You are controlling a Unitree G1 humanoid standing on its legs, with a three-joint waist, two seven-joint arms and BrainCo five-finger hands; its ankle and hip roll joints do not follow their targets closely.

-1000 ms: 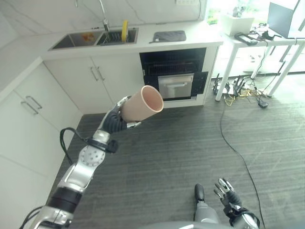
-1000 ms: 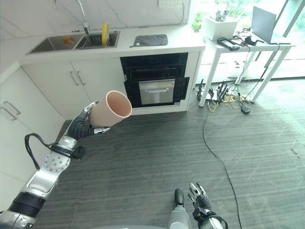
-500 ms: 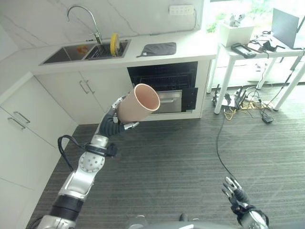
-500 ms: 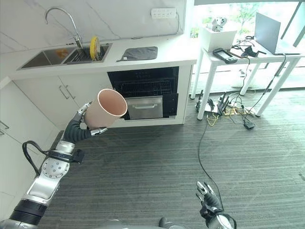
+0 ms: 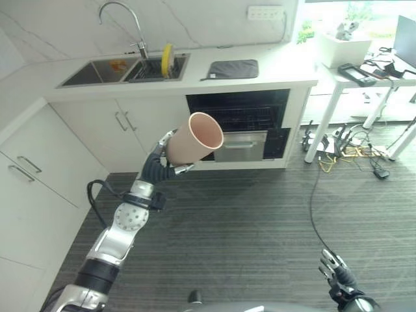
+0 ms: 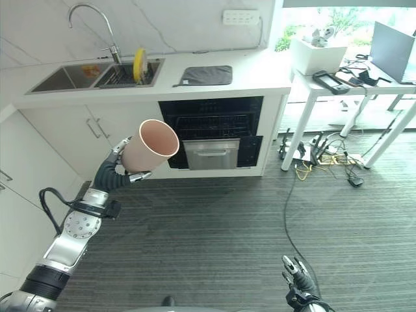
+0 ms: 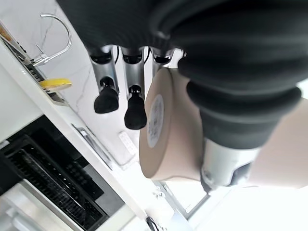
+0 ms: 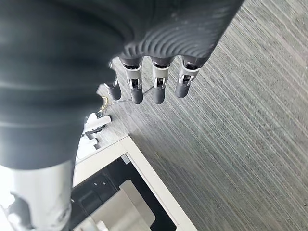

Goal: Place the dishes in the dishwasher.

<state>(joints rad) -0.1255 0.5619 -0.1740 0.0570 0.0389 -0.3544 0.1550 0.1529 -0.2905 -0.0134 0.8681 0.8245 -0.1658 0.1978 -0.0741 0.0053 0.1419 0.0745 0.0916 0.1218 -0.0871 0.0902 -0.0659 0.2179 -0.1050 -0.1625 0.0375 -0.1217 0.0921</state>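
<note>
1. Cup (image 5: pixel 194 139), pinkish-beige, lies on its side in the left hand (image 5: pixel 158 168), whose fingers and thumb are curled round its base; its open mouth points toward 2 o'clock, up in the air in front of the cabinets.
2. Against the earlier pictures the whole scene has shifted (the camera moved, not the kitchen): the sink and dishwasher now sit a little further toward 3 o'clock, and the cup is held in the same grasp and tilt as before.
3. Right hand (image 6: pixel 300 281) hangs low at about 5 o'clock, above the floor, fingers straight and slightly spread, holding nothing; it has slid nearer the bottom edge than half a second ago.
4. Dishwasher (image 5: pixel 242 127) stands under the worktop (image 5: pixel 286 65) at about 2 to 3 o'clock from the cup, its dark inside and racks showing, its grey door panel (image 5: pixel 241 144) below.
5. On the worktop: a double sink (image 5: pixel 123 68) at 11 o'clock with a curved tap (image 5: pixel 127 23), a yellow plate (image 5: pixel 166 60) standing on edge in the nearer basin, and a dark grey mat (image 5: pixel 231 68) lying beside it.
6. White cabinets (image 5: pixel 45 162) run along the 9 o'clock side; the floor (image 5: pixel 247 227) is grey, striped carpet.
7. At 2 o'clock a white table (image 5: pixel 364 71) carries small devices and a planter, with cables (image 5: pixel 344 153) tangled on the floor beneath.
</note>
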